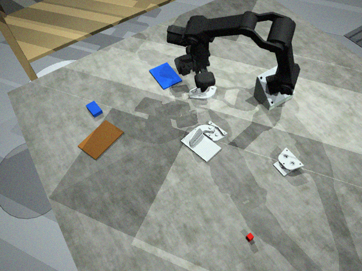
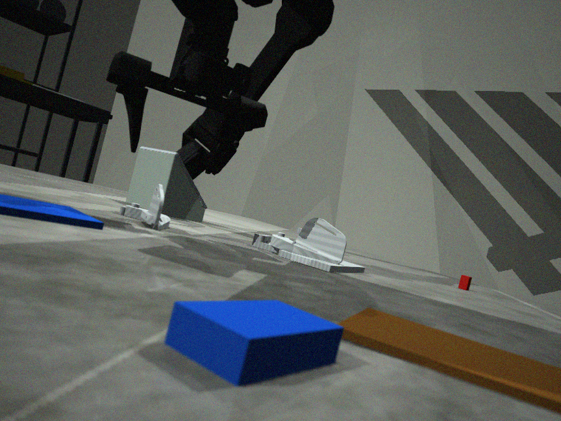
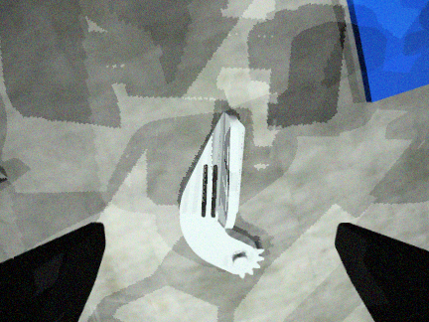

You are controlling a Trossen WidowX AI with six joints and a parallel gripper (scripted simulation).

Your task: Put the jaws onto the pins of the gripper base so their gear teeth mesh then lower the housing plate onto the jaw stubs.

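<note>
The loose white jaw (image 1: 207, 93) (image 2: 156, 206) (image 3: 199, 234) lies on the table, its upright fin standing and its gear teeth at the lower end in the wrist view. My gripper (image 3: 223, 235) is wide open above it, one finger on each side, touching nothing. The white gripper base (image 1: 207, 150) (image 2: 353, 267) lies at mid-table with its ribbed plate toward the front. The other jaw (image 1: 195, 138) (image 2: 319, 240) lies on it, fin up; I cannot tell how fully it sits on its pin. The white housing plate (image 1: 289, 161) with two round holes rests apart, to the right of the base in the top view.
A flat blue plate (image 1: 165, 76) (image 2: 45, 210) (image 3: 397, 50) lies near the loose jaw. A small blue block (image 1: 94, 108) (image 2: 253, 317) and an orange board (image 1: 100, 139) (image 2: 434, 349) lie farther left. A red cube (image 1: 249, 236) (image 2: 464, 282) lies toward the front. My arm's pale mount (image 1: 276, 97) (image 2: 151, 177) stands at the right.
</note>
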